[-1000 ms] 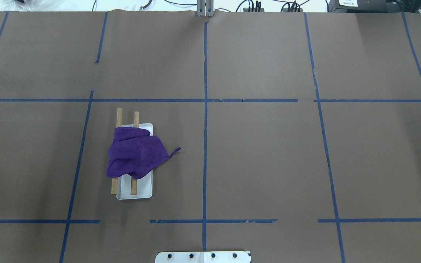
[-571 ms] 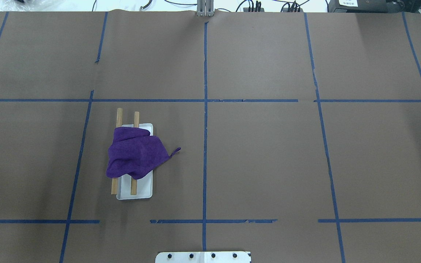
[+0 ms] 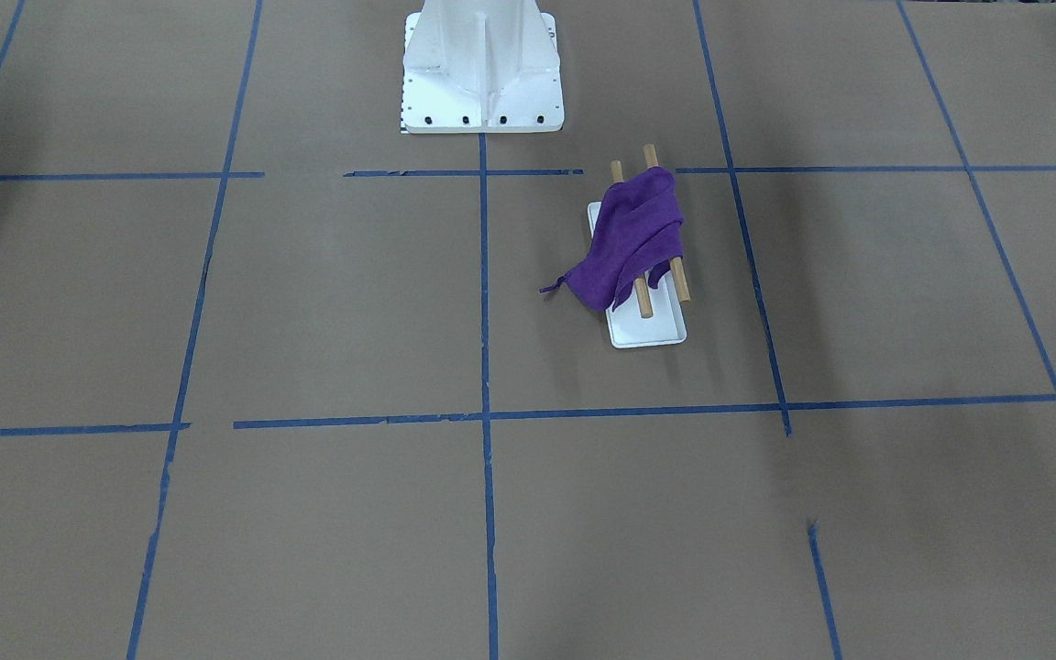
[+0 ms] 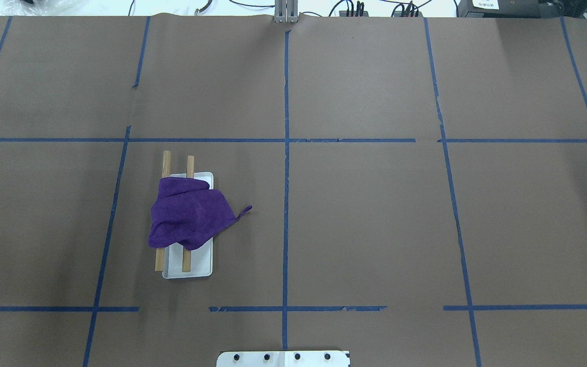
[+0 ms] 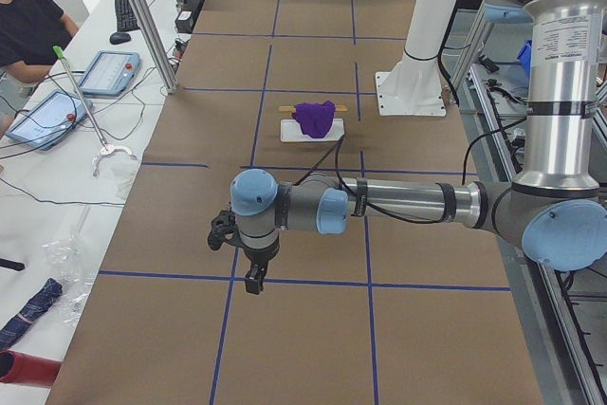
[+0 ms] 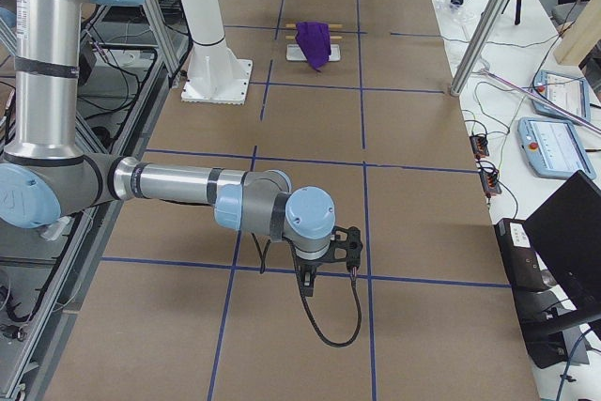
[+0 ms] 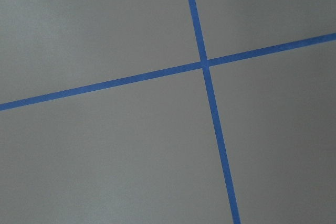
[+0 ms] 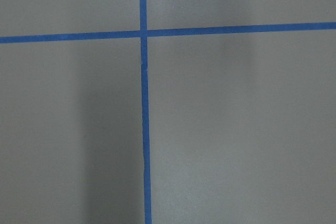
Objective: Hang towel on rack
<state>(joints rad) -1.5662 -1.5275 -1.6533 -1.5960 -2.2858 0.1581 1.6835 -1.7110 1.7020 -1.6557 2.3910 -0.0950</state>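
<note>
Purple towel point(image 4: 186, 219) lies draped over the rack point(image 4: 199, 264); left hand point(image 5: 254, 280), right hand point(image 6: 304, 286): open or shut cannot be told.

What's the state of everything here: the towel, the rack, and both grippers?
Towel: bunched, draped across both rods, held by nothing.
Rack: base flat on the table, rod ends uncovered.
Left gripper: far from the rack, pointing down over the table; cannot tell if open or shut.
Right gripper: far from the rack, pointing down; cannot tell if open or shut.
</note>
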